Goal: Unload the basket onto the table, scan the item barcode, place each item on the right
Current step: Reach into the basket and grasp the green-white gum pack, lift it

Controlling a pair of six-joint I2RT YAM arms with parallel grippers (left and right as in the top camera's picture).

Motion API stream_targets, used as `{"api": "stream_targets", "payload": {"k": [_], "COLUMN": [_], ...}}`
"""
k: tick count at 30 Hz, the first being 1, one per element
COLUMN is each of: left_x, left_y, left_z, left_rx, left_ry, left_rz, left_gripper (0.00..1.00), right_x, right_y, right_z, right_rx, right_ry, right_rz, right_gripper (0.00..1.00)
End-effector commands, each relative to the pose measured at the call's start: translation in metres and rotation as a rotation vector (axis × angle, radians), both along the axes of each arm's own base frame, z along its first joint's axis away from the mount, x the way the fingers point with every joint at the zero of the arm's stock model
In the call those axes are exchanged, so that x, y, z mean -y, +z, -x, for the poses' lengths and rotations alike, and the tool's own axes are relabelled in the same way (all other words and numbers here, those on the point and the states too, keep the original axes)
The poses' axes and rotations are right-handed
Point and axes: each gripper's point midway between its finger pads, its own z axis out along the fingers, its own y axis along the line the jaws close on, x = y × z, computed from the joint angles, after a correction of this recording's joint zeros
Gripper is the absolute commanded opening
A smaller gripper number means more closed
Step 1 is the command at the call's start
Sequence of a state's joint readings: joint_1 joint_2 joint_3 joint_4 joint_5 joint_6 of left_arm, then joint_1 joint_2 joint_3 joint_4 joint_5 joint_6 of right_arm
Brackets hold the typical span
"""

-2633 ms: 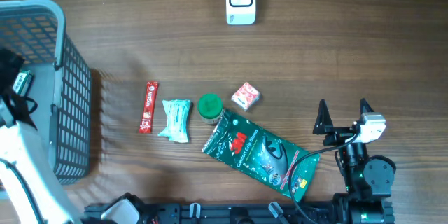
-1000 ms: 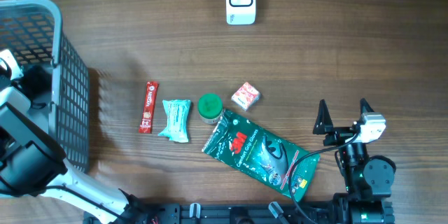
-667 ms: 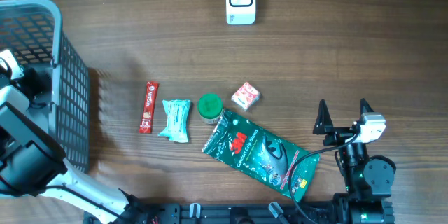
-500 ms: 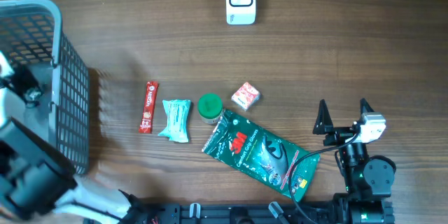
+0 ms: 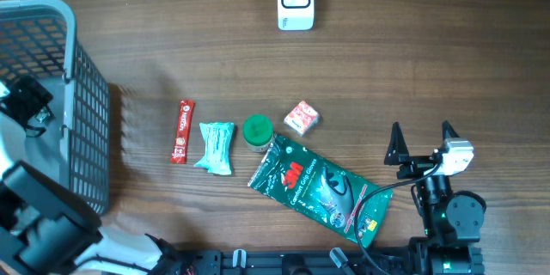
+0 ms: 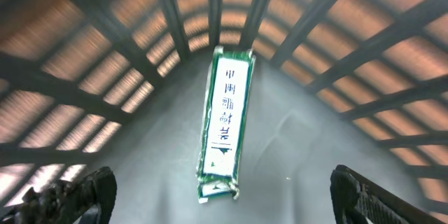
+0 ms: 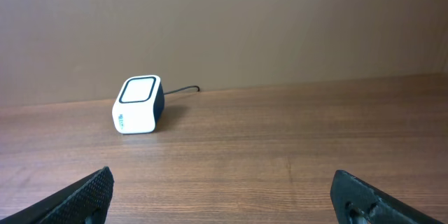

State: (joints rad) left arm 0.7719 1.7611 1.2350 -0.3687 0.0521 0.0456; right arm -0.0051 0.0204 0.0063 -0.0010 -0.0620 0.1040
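A narrow green and white packet (image 6: 225, 126) lies flat on the grey floor of the basket (image 5: 88, 129) at the table's left. My left gripper (image 6: 222, 185) hangs open just above it, its fingers wide apart on either side and touching nothing; from overhead this gripper (image 5: 27, 103) is inside the basket. The white barcode scanner (image 5: 295, 0) stands at the far middle of the table and also shows as the scanner (image 7: 138, 104) in the right wrist view. My right gripper (image 5: 420, 135) rests open and empty at the near right, pointing toward the scanner.
In a row at mid-table lie a red bar (image 5: 181, 131), a teal packet (image 5: 216, 147), a green round tub (image 5: 257, 131) and a small red and white box (image 5: 302, 118). A dark green bag (image 5: 320, 189) lies in front of them. The basket's barred walls surround the left gripper.
The left arm has shifted inside the basket toward the near edge, and the packet now lies free on the basket floor. The right arm has not moved.
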Motion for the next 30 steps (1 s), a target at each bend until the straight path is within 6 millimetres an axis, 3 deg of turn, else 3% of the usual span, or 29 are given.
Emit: {"api": "stream_targets", "payload": {"k": [1,3,6,7,8,9,10,11,13,14,15,17,19,20,21,23,24,26,28,29,30], "left_x": [-0.002,-0.007,-0.012,-0.012,-0.012,-0.011,-0.011,-0.011,-0.016,-0.020,-0.028,-0.038,-0.037,-0.033,-0.018,0.021,0.052,0.101,0.211,0.287,0.325], "left_y": [-0.061,-0.083,-0.097,-0.100,-0.103,-0.105,-0.105,-0.105,-0.100,-0.093,-0.078,-0.029,0.055,0.082,0.129,0.184,0.214,0.240,0.267,0.260,0.242], "left_z": [0.000,-0.005,-0.010,-0.010,-0.010,-0.009,-0.009,-0.009,-0.007,-0.006,-0.005,-0.008,-0.011,-0.008,-0.003,0.001,0.004,0.003,-0.001,0.002,0.007], "left_rx": [-0.070,-0.078,-0.072,-0.077,-0.082,-0.088,-0.088,-0.088,-0.095,-0.097,-0.091,-0.035,0.111,0.165,0.266,0.412,0.498,0.588,0.697,0.675,0.598], "left_ry": [0.009,0.010,0.009,0.001,0.000,-0.002,-0.002,-0.002,0.015,0.028,0.048,0.071,0.085,0.099,0.095,0.002,-0.070,-0.217,-0.600,-0.825,-0.912], "left_rz": [0.083,0.086,0.082,0.078,0.081,0.084,0.084,0.084,0.059,0.036,-0.005,-0.088,-0.188,-0.210,-0.231,-0.205,-0.171,-0.104,0.087,0.276,0.368], "left_gripper": [0.98,1.00,1.00,0.91,0.75,0.32,0.08,0.04,0.16,0.13,0.08,0.04,0.04,0.04,0.04,0.04,0.04,0.04,0.04,0.04,0.04], "right_x": [0.001,0.001,0.001,0.001,0.001,0.001,0.001,0.001,0.001,0.001,0.001,0.001,0.001,0.001,0.001,0.001,0.001,0.001,0.001,0.001,0.001], "right_y": [0.002,0.002,0.002,0.002,0.002,0.002,0.002,0.002,0.002,0.002,0.002,0.002,0.002,0.002,0.002,0.002,0.002,0.002,0.002,0.002,0.002], "right_z": [0.000,0.000,0.000,0.000,0.000,0.000,0.000,0.000,0.000,0.000,0.000,0.000,0.000,0.000,0.000,0.000,0.000,0.000,0.000,0.000,0.000], "right_rx": [0.007,0.007,0.007,0.007,0.007,0.007,0.007,0.007,0.007,0.007,0.007,0.007,0.007,0.007,0.007,0.007,0.007,0.007,0.007,0.007,0.007], "right_ry": [-0.005,-0.005,-0.005,-0.005,-0.005,-0.005,-0.005,-0.005,-0.005,-0.005,-0.005,-0.005,-0.005,-0.005,-0.005,-0.005,-0.005,-0.005,-0.005,-0.005,-0.005], "right_rz": [-0.003,-0.003,-0.003,-0.003,-0.003,-0.003,-0.003,-0.003,-0.003,-0.003,-0.003,-0.003,-0.003,-0.003,-0.003,-0.003,-0.003,-0.003,-0.003,-0.003,-0.003], "right_gripper": [1.00,1.00,1.00,0.99,1.00,1.00,1.00,1.00,1.00,1.00,1.00,1.00,1.00,1.00,1.00,1.00,1.00,1.00,1.00,1.00,1.00]}}
